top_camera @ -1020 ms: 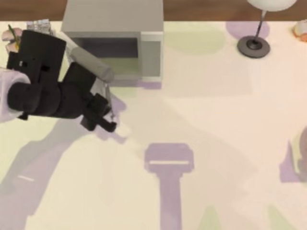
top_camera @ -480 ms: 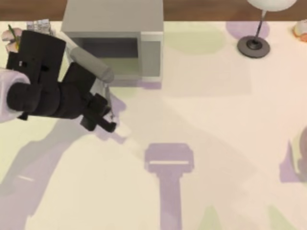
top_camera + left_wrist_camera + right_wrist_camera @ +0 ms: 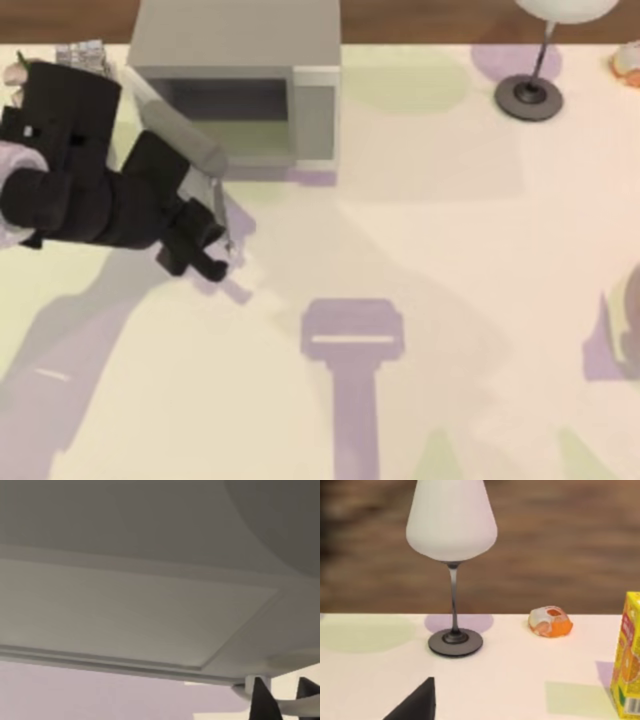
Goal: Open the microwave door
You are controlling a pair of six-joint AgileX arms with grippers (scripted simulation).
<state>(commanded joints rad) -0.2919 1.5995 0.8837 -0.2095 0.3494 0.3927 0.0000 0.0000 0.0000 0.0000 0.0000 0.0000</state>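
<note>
Top view shows the microwave (image 3: 236, 85) at the table's (image 3: 450, 250) far left-centre, the microwave door (image 3: 175, 125) swung outward at an angle; my left pincer (image 3: 215, 240) sits at the door's free edge, its fingers closed on the door's handle (image 3: 287, 705); my right pincer is out of sight.

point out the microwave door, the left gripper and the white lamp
silver-framed microwave door (image 3: 178, 128), top view, on its swung-open top edge
black left gripper (image 3: 218, 252), top view, between its fingertips by the door's free end
white lamp with black base (image 3: 451, 520), right wrist view, on the shade
</note>
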